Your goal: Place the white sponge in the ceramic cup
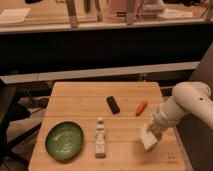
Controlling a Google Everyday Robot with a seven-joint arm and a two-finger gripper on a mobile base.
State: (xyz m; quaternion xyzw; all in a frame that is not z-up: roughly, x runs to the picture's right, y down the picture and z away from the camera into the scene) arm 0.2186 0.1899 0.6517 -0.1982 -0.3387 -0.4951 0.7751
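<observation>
The end effector [151,134] is up in the air at the sponge [148,140], right of the bottle [100,138] on the table [75,100]; its grip I cannot tell. No cup shows, so a loose hold risks dropping it.

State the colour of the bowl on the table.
Green; the bowl shows best in the camera view, far left of the gripper at the white sponge.
</observation>
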